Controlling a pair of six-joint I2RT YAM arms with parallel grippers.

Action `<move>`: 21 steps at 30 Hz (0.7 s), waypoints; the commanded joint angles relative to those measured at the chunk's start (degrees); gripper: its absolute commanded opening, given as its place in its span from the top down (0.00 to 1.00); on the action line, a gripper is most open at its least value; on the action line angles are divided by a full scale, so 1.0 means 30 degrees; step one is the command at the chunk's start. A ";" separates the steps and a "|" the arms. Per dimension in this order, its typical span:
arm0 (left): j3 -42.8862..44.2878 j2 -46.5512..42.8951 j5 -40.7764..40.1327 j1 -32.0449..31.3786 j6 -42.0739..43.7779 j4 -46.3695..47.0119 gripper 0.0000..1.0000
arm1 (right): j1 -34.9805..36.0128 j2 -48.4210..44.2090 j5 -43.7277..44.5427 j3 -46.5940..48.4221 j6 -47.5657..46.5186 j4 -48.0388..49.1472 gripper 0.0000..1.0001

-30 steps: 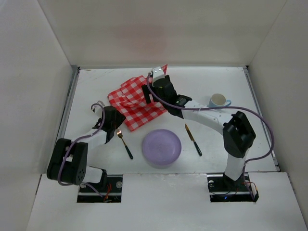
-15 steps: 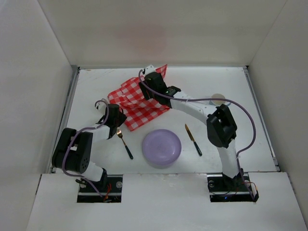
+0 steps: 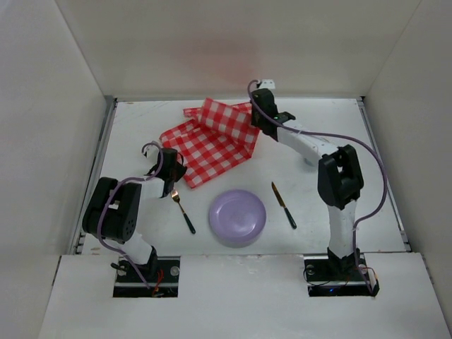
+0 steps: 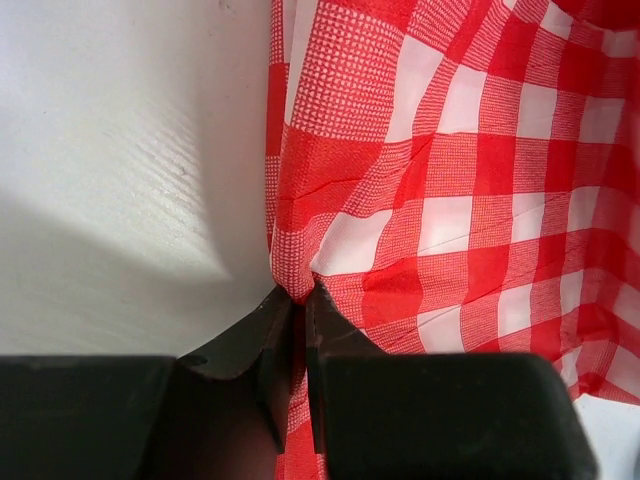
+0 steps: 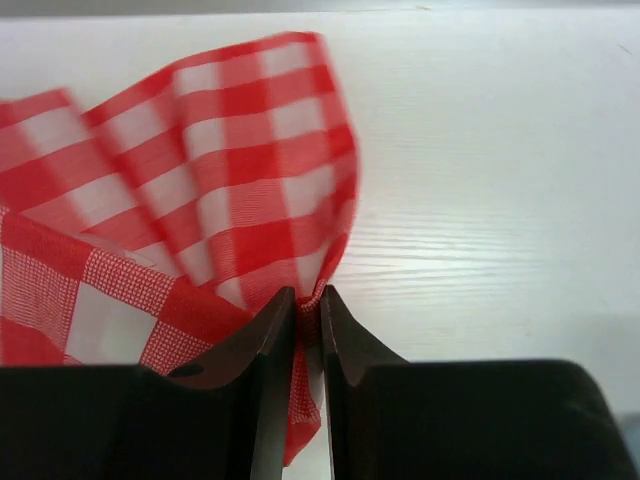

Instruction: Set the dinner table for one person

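Note:
A red-and-white checked cloth (image 3: 212, 141) lies partly spread on the white dinner table (image 3: 339, 120). My left gripper (image 3: 178, 176) is shut on the cloth's near-left edge; in the left wrist view the fabric (image 4: 450, 180) is pinched between the dark jaws (image 4: 300, 295). My right gripper (image 3: 254, 121) is shut on the cloth's far-right corner, lifted near the back. The right wrist view shows that corner (image 5: 230, 150) bunched between the closed jaws (image 5: 308, 300).
A purple plate (image 3: 237, 217) sits near the front middle. A fork (image 3: 182, 210) lies to its left and a knife (image 3: 284, 205) to its right. White panels wall the table on three sides, with metal rails along the side edges.
Both grippers have shut on the cloth. The right arm has swung back and to the right, pulling its corner and spreading the cloth. The cup is now hidden behind the right arm.

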 commanded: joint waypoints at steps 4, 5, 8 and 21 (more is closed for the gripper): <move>0.0747 0.0143 -0.0966 0.0411 -0.0212 0.0009 0.96 | -0.3250 -0.2675 0.0977 -0.4130 0.5280 0.1623 0.76; 0.0776 0.0114 -0.0997 0.0499 -0.0212 0.0009 0.96 | -0.3515 -0.2969 0.1036 -0.4747 0.5692 0.1828 0.73; 0.1068 0.0114 -0.1026 0.0909 -0.0212 -0.0137 0.96 | -0.4422 -0.4169 0.1387 -0.7002 0.6777 0.2648 0.71; 0.2505 -0.2634 -0.4066 0.1527 0.1835 -0.1863 0.66 | -0.3342 -0.6404 -0.1244 -1.1755 0.6718 0.5551 0.29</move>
